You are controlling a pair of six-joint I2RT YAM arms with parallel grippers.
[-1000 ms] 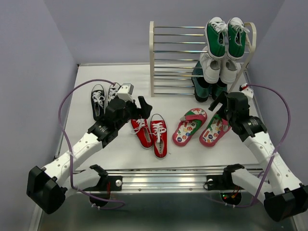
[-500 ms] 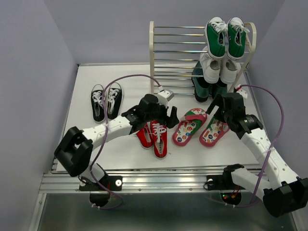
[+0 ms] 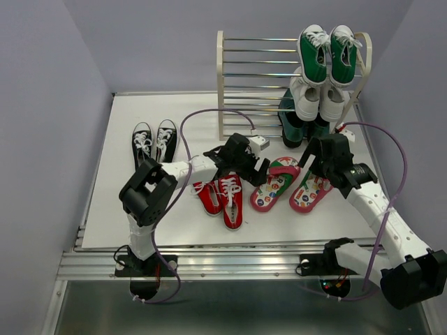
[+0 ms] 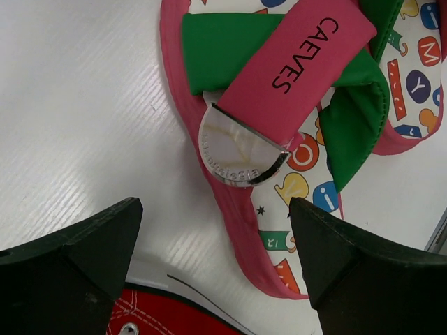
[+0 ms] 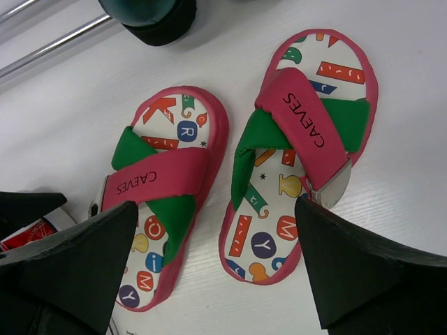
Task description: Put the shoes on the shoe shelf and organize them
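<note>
The left gripper (image 3: 260, 171) is out over the middle of the table (image 3: 140, 209), fingers spread wide and nothing held between them, hovering at the outer edge of the left flip-flop (image 3: 274, 183), just beside the far end of the red sneakers (image 3: 222, 199). From its wrist camera, look at that: a pink strap marked CAEVES crossing a green one, a silver half-round buckle (image 4: 237, 150) sitting between the two black fingers (image 4: 77, 258), and a sliver of red canvas at the bottom edge. Across the way the right gripper (image 3: 314, 164) hangs above the right flip-flop (image 3: 311, 190), jaws parted as well and gripping nothing; its own camera looks down on both flip-flops lying side by side on the white surface, footbeds up, covered in coloured letters. The black sneakers (image 3: 154, 143) sit as a pair at the left of the table, well apart from the others. At the back stands the shoe shelf (image 3: 222, 84), with green sneakers (image 3: 327, 56) up at the top tier on its right side, white sneakers (image 3: 318, 98) just below them and a dark pair (image 3: 293, 125) lower still
</note>
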